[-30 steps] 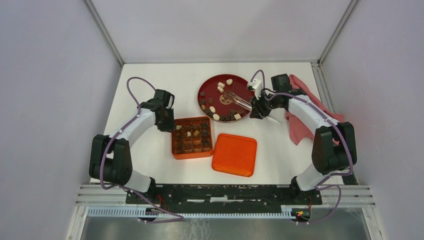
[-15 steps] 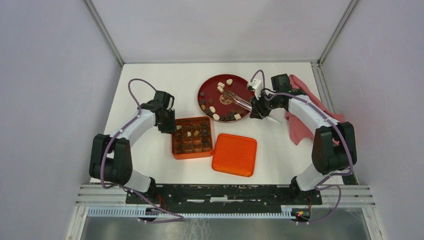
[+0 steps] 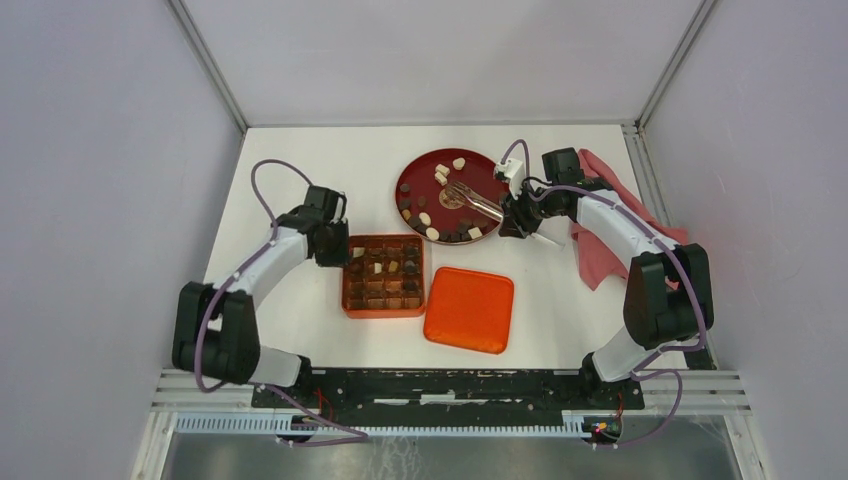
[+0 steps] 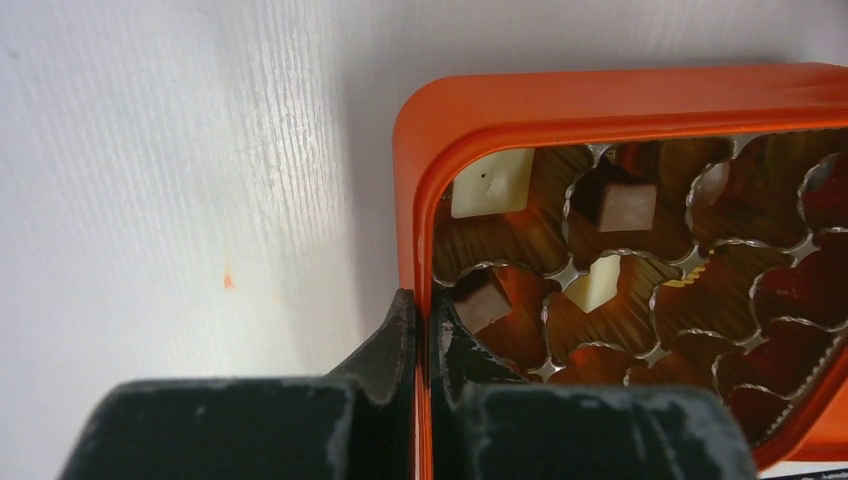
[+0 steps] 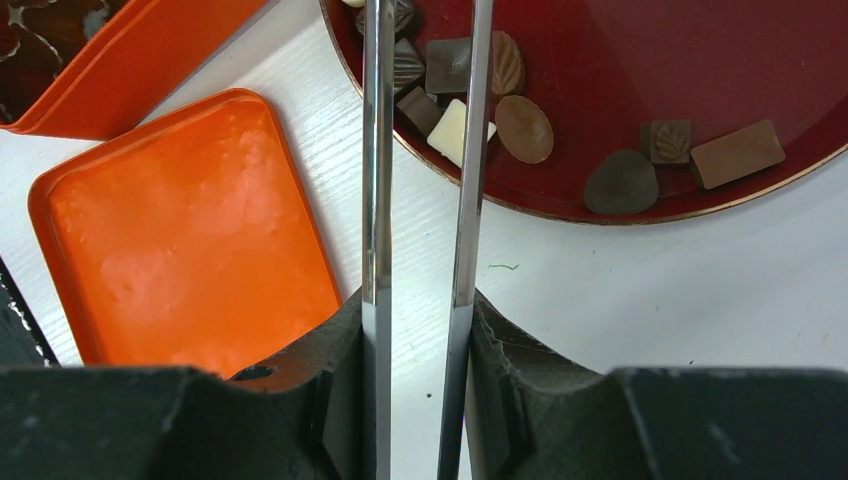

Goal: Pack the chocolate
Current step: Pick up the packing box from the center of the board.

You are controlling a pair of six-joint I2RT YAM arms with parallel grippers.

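From above, the left wall of the orange box [image 3: 347, 290] is being pinched by the left gripper [image 3: 339, 253]. The chocolate [image 3: 425, 217] is being kept partly on the red plate [image 3: 400, 190] and partly in the box's cells. Metal tongs [image 3: 475, 200] are being held over the plate by the right gripper [image 3: 515, 212]. An orange lid [image 3: 469, 309] is lying just beside the box, and a pink cloth [image 3: 600, 250] is lying at the right.

In the left wrist view, the box wall is being clamped between the two black fingers, one outside and one inside. White and dark pieces are being shown in the nearest cells.

In the right wrist view, both tong blades are being gripped between the fingers. The blades are being held above the pieces near the plate's rim.
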